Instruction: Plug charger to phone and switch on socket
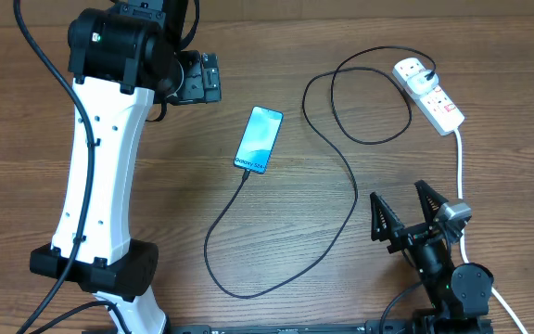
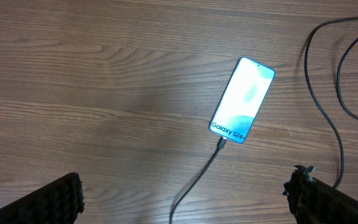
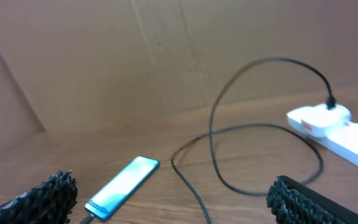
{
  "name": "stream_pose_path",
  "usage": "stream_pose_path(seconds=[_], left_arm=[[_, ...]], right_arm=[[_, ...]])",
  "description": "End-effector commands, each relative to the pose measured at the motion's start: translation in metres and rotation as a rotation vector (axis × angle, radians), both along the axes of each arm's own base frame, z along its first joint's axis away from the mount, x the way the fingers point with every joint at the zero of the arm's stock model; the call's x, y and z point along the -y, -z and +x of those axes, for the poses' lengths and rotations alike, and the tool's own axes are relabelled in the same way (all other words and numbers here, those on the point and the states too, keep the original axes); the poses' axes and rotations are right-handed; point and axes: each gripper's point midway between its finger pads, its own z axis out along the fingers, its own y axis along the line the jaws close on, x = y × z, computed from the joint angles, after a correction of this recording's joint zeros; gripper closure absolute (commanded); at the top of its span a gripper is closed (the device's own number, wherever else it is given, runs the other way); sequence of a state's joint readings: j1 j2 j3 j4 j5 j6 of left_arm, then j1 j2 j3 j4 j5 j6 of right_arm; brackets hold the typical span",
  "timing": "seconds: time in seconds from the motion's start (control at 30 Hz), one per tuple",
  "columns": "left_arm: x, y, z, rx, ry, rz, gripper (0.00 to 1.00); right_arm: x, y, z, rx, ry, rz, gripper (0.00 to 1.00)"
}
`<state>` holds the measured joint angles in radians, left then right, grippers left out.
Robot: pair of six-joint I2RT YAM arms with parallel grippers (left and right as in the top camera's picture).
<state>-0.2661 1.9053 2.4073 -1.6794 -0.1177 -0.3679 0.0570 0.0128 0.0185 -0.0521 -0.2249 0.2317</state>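
The phone point(image 1: 259, 139) lies flat mid-table with its blue-cyan screen lit; it also shows in the left wrist view point(image 2: 242, 99) and the right wrist view point(image 3: 123, 186). The charger cable point(image 1: 355, 195) runs from the phone's "Galaxy" edge, where its tip point(image 2: 221, 144) sits against the port, loops across the table and ends at a plug on the socket point(image 1: 431, 95) at the far right. The socket also shows in the right wrist view point(image 3: 347, 134). My left gripper point(image 1: 202, 79) is open and empty, above and left of the phone. My right gripper point(image 1: 406, 215) is open and empty near the front right.
The socket's thick white lead point(image 1: 460, 167) runs down the right side past my right arm. The cable's slack loops lie between the phone and the socket. A brown cardboard wall point(image 3: 166, 56) stands behind the table.
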Motion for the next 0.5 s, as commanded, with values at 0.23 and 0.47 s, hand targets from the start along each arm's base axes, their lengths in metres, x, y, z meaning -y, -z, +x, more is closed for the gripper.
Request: stream_pose_path(seconds=[0.23, 0.47], left_arm=[[-0.0043, 0.0022, 0.0014, -0.003, -0.024, 0.011, 0.0], [-0.0043, 0.0022, 0.0014, -0.003, -0.024, 0.011, 0.0]], right_arm=[[0.009, 0.0078, 0.0026, 0.018, 0.058, -0.139, 0.0], [0.0109, 0.0087, 0.0031, 0.018, 0.069, -0.156, 0.0]])
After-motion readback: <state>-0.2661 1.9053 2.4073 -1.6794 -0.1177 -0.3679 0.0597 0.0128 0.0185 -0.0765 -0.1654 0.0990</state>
